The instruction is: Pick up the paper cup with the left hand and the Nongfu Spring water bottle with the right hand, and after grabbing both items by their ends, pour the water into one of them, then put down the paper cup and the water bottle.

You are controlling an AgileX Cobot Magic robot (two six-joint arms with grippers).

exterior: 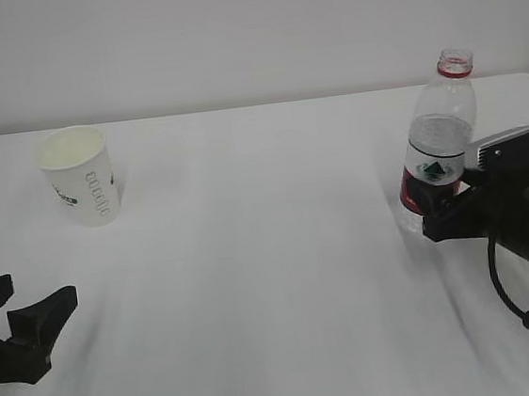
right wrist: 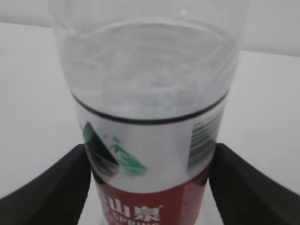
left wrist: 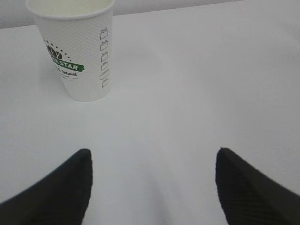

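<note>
The paper cup (exterior: 83, 179) stands upright at the back left of the table, white with green print; in the left wrist view the paper cup (left wrist: 79, 51) is ahead and to the left. My left gripper (exterior: 38, 290) (left wrist: 153, 152) is open and empty, low over the table, well short of the cup. The Nongfu Spring water bottle (exterior: 438, 142) (right wrist: 150, 93) stands at the right, uncapped, with water (right wrist: 150, 61) inside. My right gripper (exterior: 447, 193) (right wrist: 150, 147) is open, its fingers flanking the bottle's label on both sides, very close to it.
A white table (exterior: 270, 254) carries everything; its back edge meets a pale wall. A wide bare stretch lies between cup and bottle. The right arm's black cable (exterior: 517, 308) loops down near the front right.
</note>
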